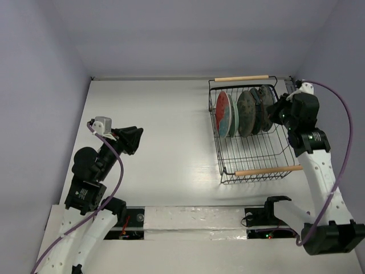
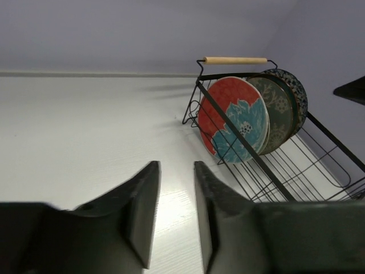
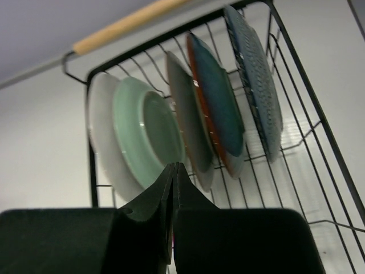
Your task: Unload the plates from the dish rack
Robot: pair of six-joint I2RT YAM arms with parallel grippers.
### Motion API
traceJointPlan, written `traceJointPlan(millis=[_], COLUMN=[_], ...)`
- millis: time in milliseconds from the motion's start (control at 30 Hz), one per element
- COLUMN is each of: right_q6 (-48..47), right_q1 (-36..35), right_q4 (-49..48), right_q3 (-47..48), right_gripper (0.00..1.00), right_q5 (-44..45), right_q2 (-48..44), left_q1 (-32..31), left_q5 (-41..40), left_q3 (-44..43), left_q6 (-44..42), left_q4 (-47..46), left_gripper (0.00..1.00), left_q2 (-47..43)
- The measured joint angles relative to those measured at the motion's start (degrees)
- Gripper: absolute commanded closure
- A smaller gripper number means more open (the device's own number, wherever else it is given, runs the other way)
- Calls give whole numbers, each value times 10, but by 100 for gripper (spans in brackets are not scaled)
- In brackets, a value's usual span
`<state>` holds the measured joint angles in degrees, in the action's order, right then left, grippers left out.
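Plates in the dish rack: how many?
5, standing on edge in a row in the dish rack: white plate, teal-green plate, grey plate, red-and-teal plate, blue-patterned plate, left to right in the right wrist view. More may be hidden.

The dish rack (image 1: 251, 155), a black wire basket with a pale wooden handle at each end, holds the plates upright on edge, in a close row across its far half. The red plate with a teal flower (image 1: 223, 112) stands leftmost in the rack. Beside it stand a dark grey patterned plate (image 1: 246, 113) and a blue-patterned plate (image 2: 296, 91) (their order is unclear from above).
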<state>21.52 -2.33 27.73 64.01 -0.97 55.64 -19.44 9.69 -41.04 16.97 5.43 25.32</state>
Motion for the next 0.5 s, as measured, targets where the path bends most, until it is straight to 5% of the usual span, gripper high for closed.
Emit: traceJointPlan(millis=[200,500], right_q6=[-21,-41], right_q1=[-23,-86], right_q4=[-5,-10], right_q3=[0,13], right_gripper=[62,59], right_q5=[49,104], right_q2=[81,175], left_q1=[-1,-5], left_q5=[11,12], left_q3=[1,1], left_q6=[0,0], left_q4=[0,0], left_gripper=[56,42], left_q2=[0,2])
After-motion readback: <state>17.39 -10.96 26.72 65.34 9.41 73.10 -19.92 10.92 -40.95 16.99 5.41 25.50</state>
